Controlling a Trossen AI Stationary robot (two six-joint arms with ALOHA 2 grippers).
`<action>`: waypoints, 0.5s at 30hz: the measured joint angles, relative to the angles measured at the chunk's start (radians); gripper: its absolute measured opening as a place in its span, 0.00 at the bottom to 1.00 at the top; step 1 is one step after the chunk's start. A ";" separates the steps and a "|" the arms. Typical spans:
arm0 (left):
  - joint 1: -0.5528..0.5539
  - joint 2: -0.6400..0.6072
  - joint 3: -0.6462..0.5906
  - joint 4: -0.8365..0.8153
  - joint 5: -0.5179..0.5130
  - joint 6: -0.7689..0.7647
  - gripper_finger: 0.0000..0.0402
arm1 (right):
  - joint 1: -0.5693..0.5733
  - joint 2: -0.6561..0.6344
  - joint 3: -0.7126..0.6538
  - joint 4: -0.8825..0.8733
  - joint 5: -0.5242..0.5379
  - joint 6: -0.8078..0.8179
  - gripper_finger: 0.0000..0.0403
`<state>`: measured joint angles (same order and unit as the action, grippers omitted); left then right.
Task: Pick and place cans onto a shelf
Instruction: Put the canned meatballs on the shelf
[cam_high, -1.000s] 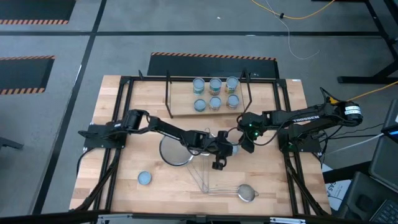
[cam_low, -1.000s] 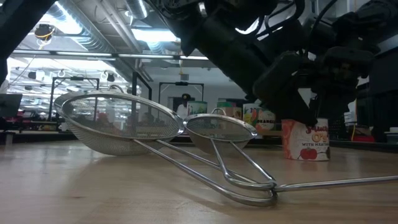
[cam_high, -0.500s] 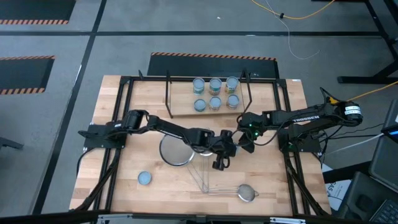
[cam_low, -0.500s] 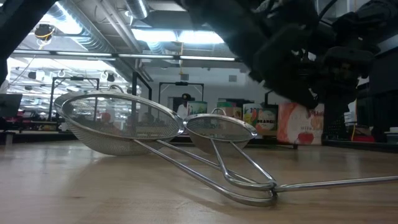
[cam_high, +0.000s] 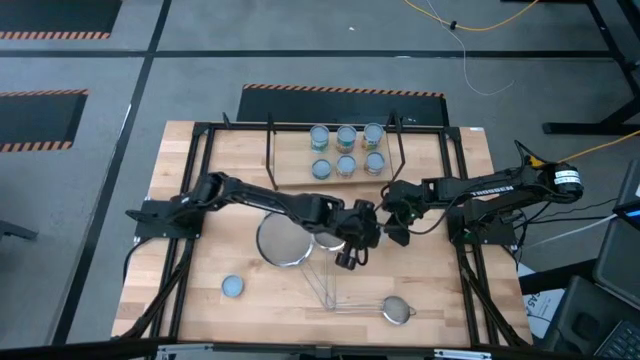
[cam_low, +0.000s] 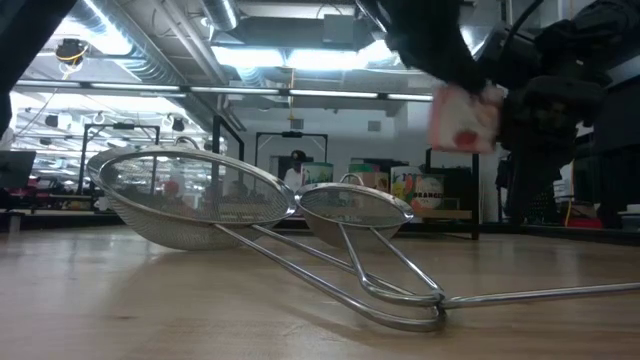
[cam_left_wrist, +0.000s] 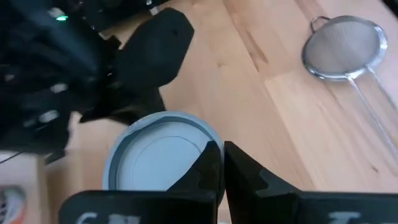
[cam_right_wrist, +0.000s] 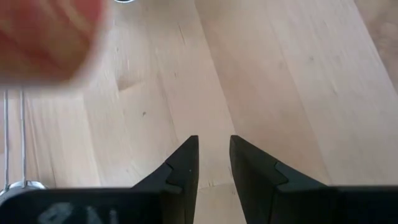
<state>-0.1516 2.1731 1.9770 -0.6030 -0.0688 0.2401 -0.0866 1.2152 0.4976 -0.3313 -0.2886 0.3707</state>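
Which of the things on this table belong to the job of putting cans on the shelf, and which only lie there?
Belong to the job: the shelf; six cans on it; the lifted can in the shut left tool; the loose can lying apart.

Only lying about: the large strainer; the small strainer.

The right tool waits, open, near the left one.

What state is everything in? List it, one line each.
Red-labelled tin can with pale blue-grey top: lifted, held by left claw.
Left claw: shut on that can.
Right claw: open, empty.
Six pale-topped tin cans: upright on black-rod wooden shelf.
Lone pale-topped tin can: upright on wooden table.
Large steel mesh strainer: lying on table.
Small steel mesh strainer: lying on table.
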 joint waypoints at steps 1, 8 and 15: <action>0.001 -0.019 0.000 -0.022 0.001 0.000 0.00 | 0.000 0.000 0.000 0.000 0.000 -0.008 0.24; 0.027 -0.175 0.000 -0.167 0.000 0.015 0.00 | 0.000 0.000 0.000 -0.002 0.000 -0.013 0.24; 0.096 -0.336 0.000 -0.338 -0.038 0.059 0.00 | 0.000 0.000 0.000 -0.001 0.000 -0.013 0.24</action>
<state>-0.0557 1.8375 1.9765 -0.9405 -0.1063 0.2992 -0.0865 1.2152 0.4976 -0.3321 -0.2886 0.3580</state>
